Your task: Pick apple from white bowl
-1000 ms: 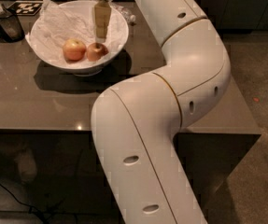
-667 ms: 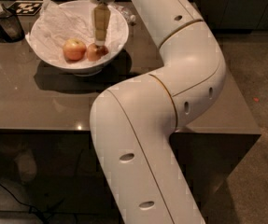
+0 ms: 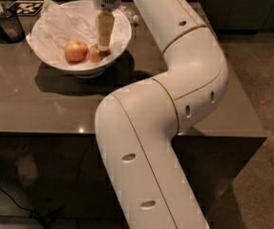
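The white bowl [image 3: 86, 70], lined with crumpled white paper, stands on the grey table at the back left. Two apples lie in it. The apple [image 3: 94, 56], the smaller and darker red one, is on the right. A larger apple [image 3: 76, 50] with orange-yellow patches lies just left of it. My gripper [image 3: 103, 46] hangs down at a slight tilt inside the bowl, its tip right at the top of the darker apple and partly covering it. My white arm sweeps from the front of the view up to the bowl.
A small dark container [image 3: 5, 25] with a utensil stands at the table's far left. A black-and-white marker tag [image 3: 26, 6] lies behind the bowl. The grey table [image 3: 41, 104] ends at a front edge; floor lies to the right.
My gripper has moved down into the bowl, from above the darker apple to its top. The apples and the bowl have not moved.
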Action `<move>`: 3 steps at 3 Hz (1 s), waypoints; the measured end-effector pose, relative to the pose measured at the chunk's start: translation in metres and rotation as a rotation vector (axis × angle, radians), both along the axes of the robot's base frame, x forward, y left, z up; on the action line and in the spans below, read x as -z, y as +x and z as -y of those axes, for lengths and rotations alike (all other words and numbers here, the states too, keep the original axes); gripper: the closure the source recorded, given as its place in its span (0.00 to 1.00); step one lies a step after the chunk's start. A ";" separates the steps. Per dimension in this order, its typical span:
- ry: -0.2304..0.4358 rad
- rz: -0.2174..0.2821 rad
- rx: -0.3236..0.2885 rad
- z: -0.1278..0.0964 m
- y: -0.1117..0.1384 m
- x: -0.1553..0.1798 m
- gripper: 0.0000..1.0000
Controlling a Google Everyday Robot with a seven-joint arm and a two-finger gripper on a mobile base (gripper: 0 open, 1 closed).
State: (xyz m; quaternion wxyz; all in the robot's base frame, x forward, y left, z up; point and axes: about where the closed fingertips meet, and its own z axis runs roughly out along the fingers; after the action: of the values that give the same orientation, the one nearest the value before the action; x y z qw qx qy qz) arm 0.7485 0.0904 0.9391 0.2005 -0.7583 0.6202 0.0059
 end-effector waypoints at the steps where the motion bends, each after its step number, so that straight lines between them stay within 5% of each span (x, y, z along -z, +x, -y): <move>1: 0.031 0.004 -0.011 0.004 0.003 0.001 0.06; 2: 0.074 0.101 -0.030 0.019 -0.001 -0.045 0.07; 3: 0.090 0.121 -0.042 0.023 -0.006 -0.058 0.07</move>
State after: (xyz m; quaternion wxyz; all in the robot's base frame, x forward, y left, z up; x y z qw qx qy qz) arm 0.7428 0.0678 0.9966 0.2715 -0.7605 0.5898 -0.0080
